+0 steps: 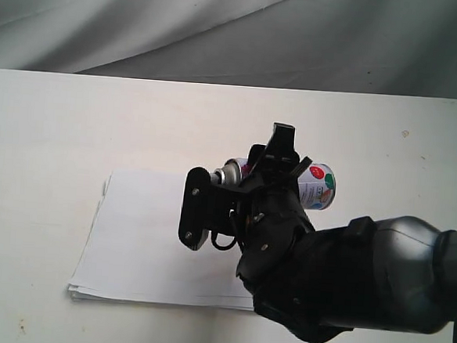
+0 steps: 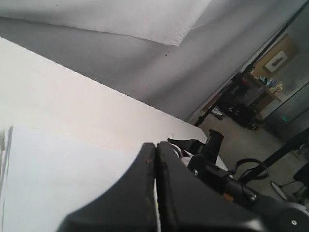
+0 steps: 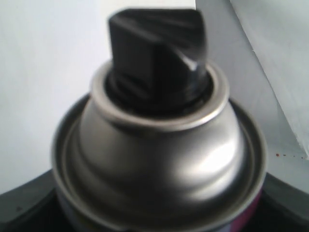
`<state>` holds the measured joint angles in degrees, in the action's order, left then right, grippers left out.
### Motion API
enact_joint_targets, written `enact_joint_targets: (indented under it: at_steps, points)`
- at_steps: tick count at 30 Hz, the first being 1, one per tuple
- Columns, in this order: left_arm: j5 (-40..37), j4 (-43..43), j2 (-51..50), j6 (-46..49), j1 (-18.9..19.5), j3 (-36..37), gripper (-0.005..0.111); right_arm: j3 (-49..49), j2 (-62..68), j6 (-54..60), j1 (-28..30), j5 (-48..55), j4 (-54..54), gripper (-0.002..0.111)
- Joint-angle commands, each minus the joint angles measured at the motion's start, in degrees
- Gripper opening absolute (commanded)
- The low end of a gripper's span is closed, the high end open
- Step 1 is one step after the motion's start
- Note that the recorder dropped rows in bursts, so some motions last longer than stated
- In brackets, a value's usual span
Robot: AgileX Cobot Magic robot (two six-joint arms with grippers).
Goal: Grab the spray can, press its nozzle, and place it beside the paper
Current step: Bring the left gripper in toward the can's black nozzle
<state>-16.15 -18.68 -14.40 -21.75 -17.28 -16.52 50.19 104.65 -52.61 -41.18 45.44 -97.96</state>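
Note:
My right gripper [image 1: 275,171] is shut on the spray can [image 1: 319,186], holding it sideways in the air over the right part of the paper [image 1: 145,236]. The can's silver dome [image 1: 230,174] points left and its red and green dots face the camera. The right wrist view is filled by that dome [image 3: 159,159] and the black nozzle [image 3: 157,53], with nothing touching the nozzle; dark fingers [image 3: 19,217] show at the edges. My left gripper [image 2: 155,146] is shut and empty, clear of the paper [image 2: 58,179]. I cannot make it out in the exterior view.
The white table [image 1: 75,121] stretches around the paper, backed by a grey cloth [image 1: 223,30]. The bulky right arm [image 1: 378,276] covers the paper's near right corner. In the left wrist view the right gripper's black fingers [image 2: 212,145] stand beyond my left fingertips.

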Motion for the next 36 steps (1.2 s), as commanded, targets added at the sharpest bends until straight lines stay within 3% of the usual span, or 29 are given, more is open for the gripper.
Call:
enact_joint_targets:
  at_steps: [1,6,10,12,14,16,18,24,36]
  points:
    - [-2.2,9.3,-13.8,-0.4,-0.3,-12.4,0.0,0.6,-0.5,-0.3,-0.1,2.1,-2.0,0.0]
    - [-8.0,12.1,-28.0,7.7,-0.3,-25.5,0.0,0.6,-0.5,-0.3,-0.1,2.1,-2.0,0.0]
    - [-21.0,9.2,-44.2,22.3,2.0,-40.9,0.0,0.6,-0.5,-0.3,-0.1,2.1,-2.0,0.0]
    - [-27.8,-2.8,-52.7,36.0,7.8,-46.2,0.0,0.6,-0.5,-0.3,-0.1,2.1,-2.0,0.0]
    - [-37.8,-25.8,-61.4,58.4,18.4,-48.8,0.0,0.6,-0.5,-0.3,-0.1,2.1,-2.0,0.0]
    - [-47.1,-41.2,-66.6,73.4,25.7,-48.8,0.0,0.6,-0.5,-0.4,-0.1,2.1,-2.0,0.0]
    - [-53.4,-46.4,-70.4,82.4,28.8,-48.3,0.0,0.6,-0.5,-0.5,-0.1,2.1,-2.0,0.0]
    - [-53.7,-60.3,-74.0,108.1,29.3,-37.2,0.0,0.6,-0.5,-0.6,-0.1,2.1,-2.0,0.0]
    - [-53.8,-73.6,-77.6,131.9,29.3,-21.3,0.0,0.6,-0.5,-0.6,-0.1,2.1,-2.0,0.0]
